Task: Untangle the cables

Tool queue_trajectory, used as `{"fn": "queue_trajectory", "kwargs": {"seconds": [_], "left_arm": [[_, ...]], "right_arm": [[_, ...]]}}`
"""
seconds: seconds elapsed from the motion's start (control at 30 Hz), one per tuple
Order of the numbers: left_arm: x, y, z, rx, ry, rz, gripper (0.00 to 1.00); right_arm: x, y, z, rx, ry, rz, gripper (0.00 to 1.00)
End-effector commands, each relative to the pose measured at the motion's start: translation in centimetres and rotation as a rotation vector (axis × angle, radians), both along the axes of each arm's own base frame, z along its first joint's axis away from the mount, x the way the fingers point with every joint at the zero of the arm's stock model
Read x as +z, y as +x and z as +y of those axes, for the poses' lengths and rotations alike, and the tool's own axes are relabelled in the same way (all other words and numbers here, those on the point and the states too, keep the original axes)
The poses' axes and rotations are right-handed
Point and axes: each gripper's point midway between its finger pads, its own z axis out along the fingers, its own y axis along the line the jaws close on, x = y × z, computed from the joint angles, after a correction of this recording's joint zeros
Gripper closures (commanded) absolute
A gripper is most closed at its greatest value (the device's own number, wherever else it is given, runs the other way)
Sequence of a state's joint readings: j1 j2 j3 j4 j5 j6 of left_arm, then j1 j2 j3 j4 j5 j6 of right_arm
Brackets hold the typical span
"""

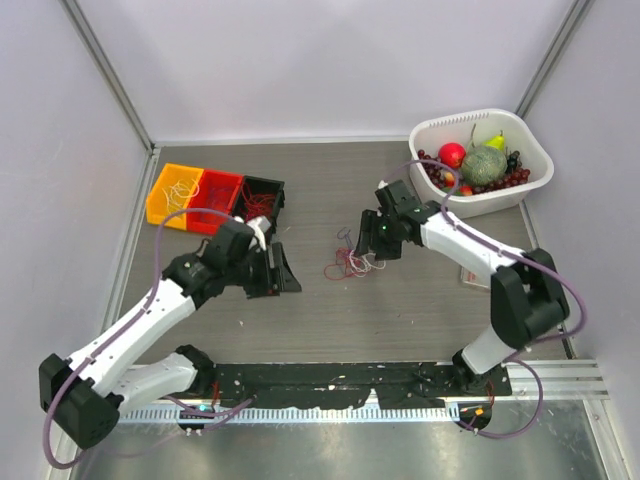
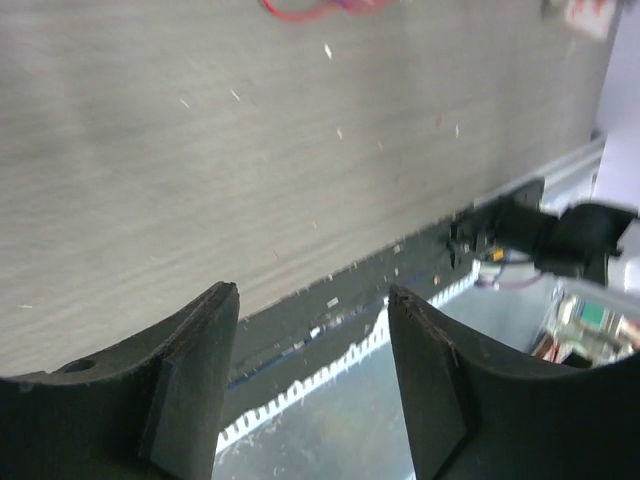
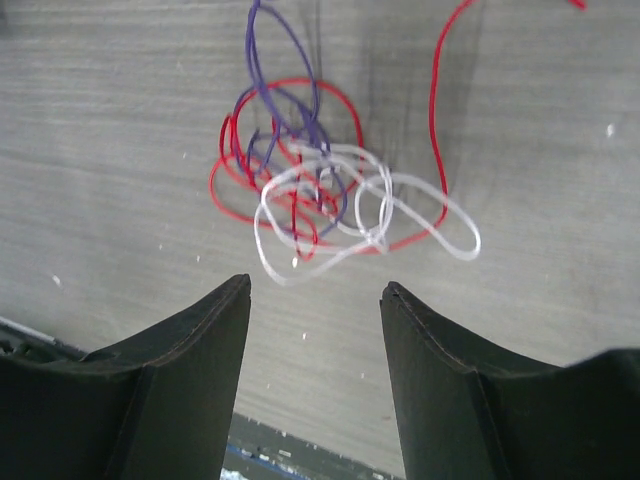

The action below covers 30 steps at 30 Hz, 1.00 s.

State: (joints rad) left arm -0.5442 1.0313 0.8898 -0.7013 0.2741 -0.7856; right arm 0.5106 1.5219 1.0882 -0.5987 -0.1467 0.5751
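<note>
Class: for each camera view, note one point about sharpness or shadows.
Top external: sharp, with soft shadows on the table. Left wrist: blurred, table grain smeared. Right wrist: the cables crisp with faint shadows; the right end effector soft-edged.

Identify the cables by red, white and purple strands. The worktop is grey wood-grain; the basket is white.
</note>
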Motion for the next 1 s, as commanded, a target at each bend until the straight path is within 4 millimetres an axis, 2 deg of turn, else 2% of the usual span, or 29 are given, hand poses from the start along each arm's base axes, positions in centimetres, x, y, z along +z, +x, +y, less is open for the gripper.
{"fn": "queue_trajectory", "kwargs": {"seconds": [0.0, 0.1, 0.13, 0.23, 0.27, 0.3, 0.33, 0.47, 0.57, 0.6, 0.63, 0.67, 0.73, 0.87, 0.93, 0.97], "left_arm": [[0.0, -2.4, -3.1, -0.086, -0.043, -0.035, 0.37], [-1.6, -3.4, -3.6, -0.131, 0.026, 0.01, 0.39], [-2.2, -3.5, -3.6, -0.137, 0.048, 0.028, 0.39], [-3.2, -3.0, -4.1, -0.156, 0.075, 0.051, 0.39], [-3.7, -2.7, -4.5, -0.165, 0.079, 0.056, 0.38], [-4.0, -2.3, -4.9, -0.172, 0.081, 0.056, 0.38], [-4.5, -1.9, -5.1, -0.169, 0.098, 0.061, 0.38], [-6.9, 0.1, -5.9, -0.149, 0.199, 0.129, 0.39], [-8.9, 0.9, -6.4, -0.158, 0.244, 0.188, 0.39], [-9.4, 1.1, -6.6, -0.162, 0.246, 0.201, 0.38], [-9.9, 1.5, -6.9, -0.165, 0.243, 0.212, 0.37], [-10.3, 1.7, -7.4, -0.172, 0.229, 0.222, 0.37], [-11.2, 2.0, -8.3, -0.189, 0.196, 0.266, 0.37], [-11.8, 3.1, -9.1, -0.172, 0.196, 0.282, 0.4], [-11.9, 4.0, -9.3, -0.154, 0.207, 0.271, 0.42], [-12.1, 4.4, -9.4, -0.144, 0.222, 0.265, 0.42]], "right_arm": [[0.1, 3.0, 2.7, 0.085, 0.047, -0.044, 0.4], [-2.3, 3.1, 3.3, 0.088, 0.049, 0.011, 0.47], [-2.6, 2.9, 3.9, 0.1, 0.069, 0.017, 0.49], [-4.5, 0.6, 4.9, 0.123, 0.088, 0.077, 0.55], [-5.1, -0.4, 5.4, 0.141, 0.104, 0.094, 0.62], [-4.7, -1.1, 6.0, 0.142, 0.149, 0.11, 0.65], [-5.3, -2.1, 6.0, 0.148, 0.165, 0.128, 0.72], [-3.7, -3.5, 6.2, 0.11, 0.263, 0.123, 0.92], [-2.1, -4.8, 7.2, 0.097, 0.383, 0.141, 0.99], [-2.0, -5.6, 6.9, 0.077, 0.41, 0.161, 0.99], [-1.2, -5.5, 7.4, 0.085, 0.459, 0.135, 0.99], [-1.4, -6.4, 7.1, 0.062, 0.48, 0.156, 0.99], [-0.5, -6.6, 7.3, 0.066, 0.546, 0.122, 0.99], [-1.2, -7.1, 6.7, 0.057, 0.52, 0.125, 0.99], [-1.6, -7.6, 6.4, 0.062, 0.486, 0.142, 0.94], [-1.5, -7.9, 6.1, 0.076, 0.465, 0.138, 0.87]]}}
